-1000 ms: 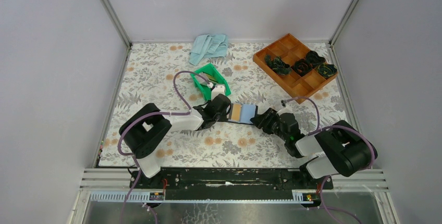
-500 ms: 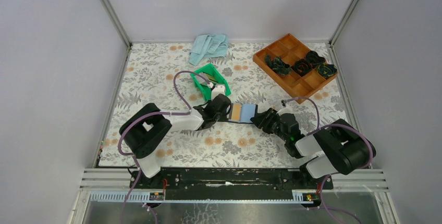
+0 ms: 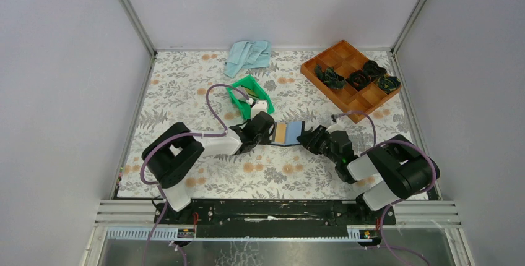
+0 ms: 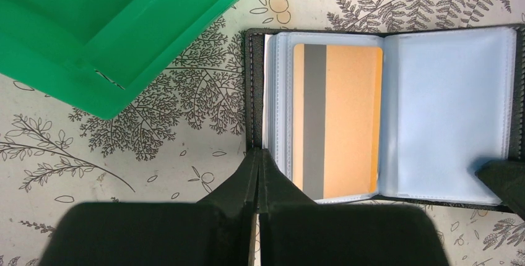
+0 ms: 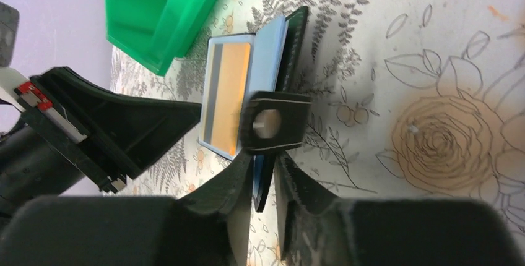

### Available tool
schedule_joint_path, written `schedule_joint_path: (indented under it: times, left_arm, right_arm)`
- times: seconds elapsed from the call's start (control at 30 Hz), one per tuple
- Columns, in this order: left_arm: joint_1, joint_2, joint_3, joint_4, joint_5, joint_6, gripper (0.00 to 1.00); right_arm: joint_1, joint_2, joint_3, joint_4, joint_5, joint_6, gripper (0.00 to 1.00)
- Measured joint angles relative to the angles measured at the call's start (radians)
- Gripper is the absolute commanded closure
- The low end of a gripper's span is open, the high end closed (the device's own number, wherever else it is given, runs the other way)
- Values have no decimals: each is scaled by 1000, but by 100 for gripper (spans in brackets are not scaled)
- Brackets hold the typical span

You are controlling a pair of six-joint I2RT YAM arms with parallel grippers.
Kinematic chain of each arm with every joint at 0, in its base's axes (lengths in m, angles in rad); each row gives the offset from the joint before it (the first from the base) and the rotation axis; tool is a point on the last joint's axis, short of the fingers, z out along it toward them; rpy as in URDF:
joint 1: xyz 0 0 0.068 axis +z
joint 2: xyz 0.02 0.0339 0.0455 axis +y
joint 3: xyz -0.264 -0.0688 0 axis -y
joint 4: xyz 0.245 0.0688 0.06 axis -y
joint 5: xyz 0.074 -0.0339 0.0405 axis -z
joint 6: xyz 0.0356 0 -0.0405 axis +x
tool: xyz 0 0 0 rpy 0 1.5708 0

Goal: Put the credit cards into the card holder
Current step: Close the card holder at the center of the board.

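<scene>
Card holder: we found it lying open on the table, clear sleeves upward, between the two arms and near the green bin.

Credit card: one orange card with a grey stripe sat inside the holder's left-hand sleeve.

Left fingers: they were clenched together, and their tips touched the black edge at the holder's near left corner.

Right fingers: they stood on either side of the holder's right-hand edge, with cover and sleeve between them. We could not tell whether they pinched it or only straddled it.

Surroundings: a pale blue cloth lay at the far edge of the table. A brown compartment tray stood at the far right, with dark objects in several compartments.
</scene>
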Motion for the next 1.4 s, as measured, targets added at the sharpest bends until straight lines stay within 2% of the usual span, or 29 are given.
schedule_joint_path:
  times: [0.1,0.2,0.27,0.6,0.93,1.03,1.4]
  left_arm:
    - [0,0,0,3,0,0,100]
    - [0,0,0,4,0,0,100]
    - [0,0,0,4,0,0,100]
    - [13,-54,-64,27,2,-35,73]
    - [66,-170,-196,52,20,-85,56]
    - [84,-201,-247,108,55,-108,53]
    - [131,-227,-467,523,238,-301,40]
  right_arm:
    - [0,2,21,-1,0,-6,94]
    - [0,11,33,2,0,-10,100]
    - [0,19,35,2,2,-10,100]
    - [0,-2,45,-38,0,22,100]
    - [-6,-92,65,-103,13,89,100]
    - [-6,-92,66,-108,12,109,100]
    - [-12,-56,62,-64,8,206,100]
